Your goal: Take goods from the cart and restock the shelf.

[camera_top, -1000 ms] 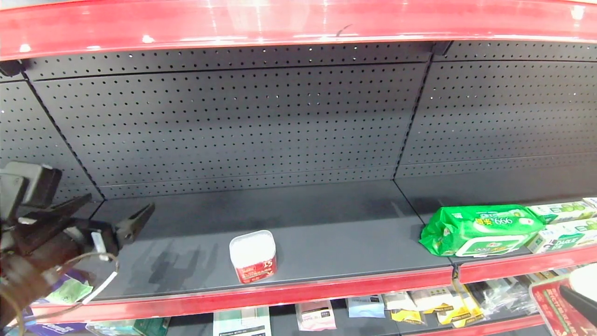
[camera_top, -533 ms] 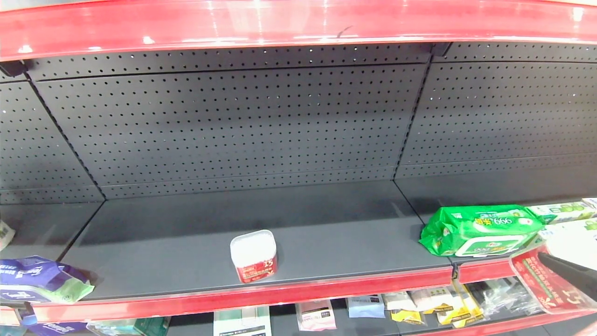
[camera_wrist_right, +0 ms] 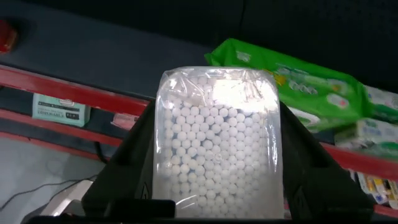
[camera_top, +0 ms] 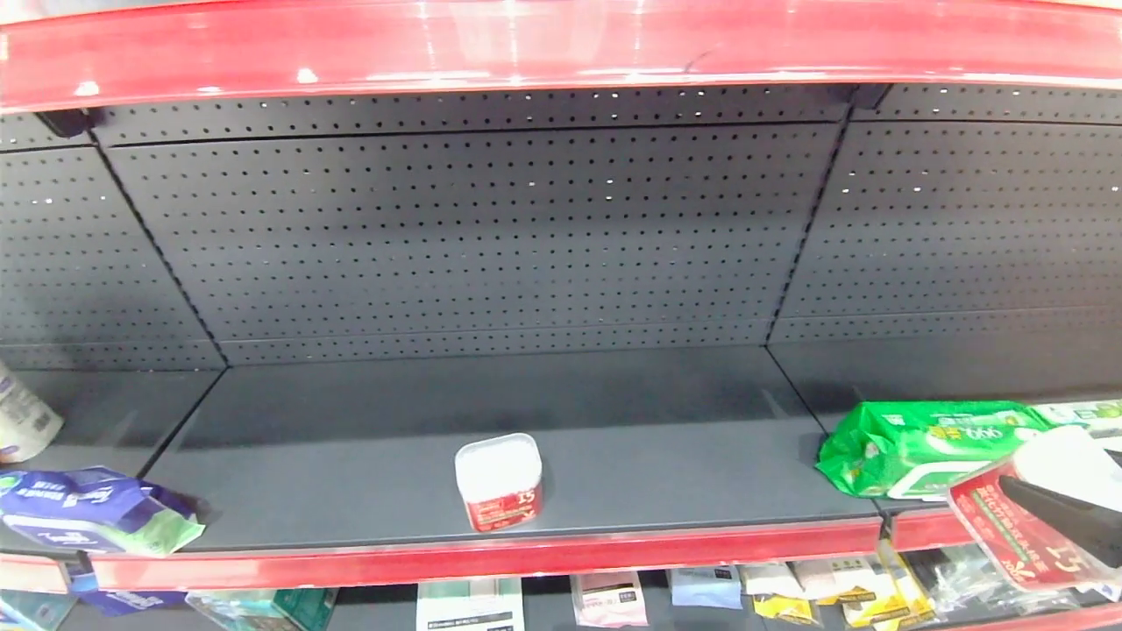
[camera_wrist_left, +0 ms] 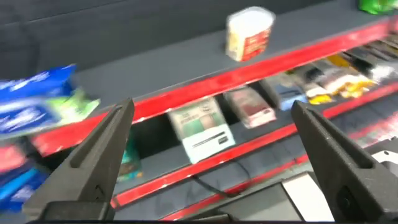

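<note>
A small tub of cotton swabs (camera_top: 498, 480) with a white lid and red label stands near the front edge of the dark shelf (camera_top: 614, 421). My right gripper (camera_top: 1047, 510) is at the shelf's right front edge, shut on a second cotton swab tub (camera_top: 1008, 526), tilted, just in front of a green wipes pack (camera_top: 920, 443). In the right wrist view the clear tub (camera_wrist_right: 217, 155) sits between the fingers (camera_wrist_right: 134, 162). My left gripper (camera_wrist_left: 214, 143) is open and holds nothing, in front of and below the shelf edge, with the standing tub (camera_wrist_left: 249, 34) farther off.
A blue and green soft pack (camera_top: 92, 517) lies at the shelf's left front, with a white roll (camera_top: 22, 425) behind it. Green and white boxes (camera_top: 1082, 412) sit beyond the wipes. The red shelf lip (camera_top: 491, 556) fronts a lower shelf holding several small packets (camera_top: 605, 596).
My left gripper has drawn back out of the head view. My right gripper has risen with the tub from the lower right corner to the shelf edge. The head camera has shifted slightly.
</note>
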`<state>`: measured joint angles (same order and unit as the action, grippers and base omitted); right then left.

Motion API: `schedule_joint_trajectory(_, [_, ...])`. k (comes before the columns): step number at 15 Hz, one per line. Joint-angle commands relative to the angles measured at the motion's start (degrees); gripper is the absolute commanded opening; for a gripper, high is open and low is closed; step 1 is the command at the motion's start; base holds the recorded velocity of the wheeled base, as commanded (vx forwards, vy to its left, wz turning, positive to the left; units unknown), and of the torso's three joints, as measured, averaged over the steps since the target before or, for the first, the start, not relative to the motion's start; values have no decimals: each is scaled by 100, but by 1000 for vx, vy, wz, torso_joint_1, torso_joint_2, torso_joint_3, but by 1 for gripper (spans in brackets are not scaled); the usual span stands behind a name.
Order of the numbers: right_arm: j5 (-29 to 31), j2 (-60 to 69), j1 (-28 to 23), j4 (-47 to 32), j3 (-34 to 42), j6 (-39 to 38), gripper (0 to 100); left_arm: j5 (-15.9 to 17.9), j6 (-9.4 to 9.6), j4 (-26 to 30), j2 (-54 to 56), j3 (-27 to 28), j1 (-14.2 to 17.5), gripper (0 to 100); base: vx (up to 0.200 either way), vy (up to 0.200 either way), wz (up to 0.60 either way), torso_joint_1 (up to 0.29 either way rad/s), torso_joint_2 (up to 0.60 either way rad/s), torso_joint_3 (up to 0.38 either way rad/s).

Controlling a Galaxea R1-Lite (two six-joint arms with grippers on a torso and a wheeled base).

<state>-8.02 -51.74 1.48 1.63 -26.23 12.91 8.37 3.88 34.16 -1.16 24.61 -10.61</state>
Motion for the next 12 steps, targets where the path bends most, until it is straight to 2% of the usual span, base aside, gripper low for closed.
schedule_joint_trajectory(1, [-6, -56, 2, -5, 22, 10, 0, -3, -1, 3, 45, -18, -3, 100, 0, 0, 600, 17, 2, -12])
schedule_joint_trajectory(5, [-6, -100, 11, 4, -5, 36, 0, -29, 17, -6, 63, -35, -3, 100, 0, 0, 600, 5, 5, 2])
schedule_joint_trajectory(6, [-6, -109, 11, 4, -13, 36, 0, -38, 43, -14, 72, -71, -3, 100, 0, 0, 0, 0, 0, 0])
schedule_joint_trajectory(7, [-6, -232, 11, 12, -75, 27, 0, -64, 192, -173, 116, -264, -3, 100, 0, 0, 0, 0, 0, 0])
schedule_joint_trajectory(8, [-15, -284, 11, 12, -101, 19, 0, -64, 201, -269, 116, -343, -3, 100, 0, 0, 0, 0, 0, 0])
schedule_joint_trajectory(9, [-121, -504, 19, 56, -224, 10, 0, -64, 157, -630, 116, -501, -3, 100, 0, 0, 0, 0, 0, 0])
schedule_joint_trajectory(10, [-253, -706, 19, 188, -259, 10, 0, -29, 17, -885, 81, -572, -3, 100, 0, 0, 0, 0, 0, 0])
schedule_joint_trajectory(11, [-367, -970, 19, 461, -259, 10, 0, -46, -71, -981, 19, -554, 32, 100, 0, 0, 0, 0, 0, 0])
schedule_joint_trajectory(12, [-446, -1234, 28, 742, -268, 27, 0, -90, -80, -981, -51, -510, 147, 100, 0, 0, 0, 0, 0, 0])
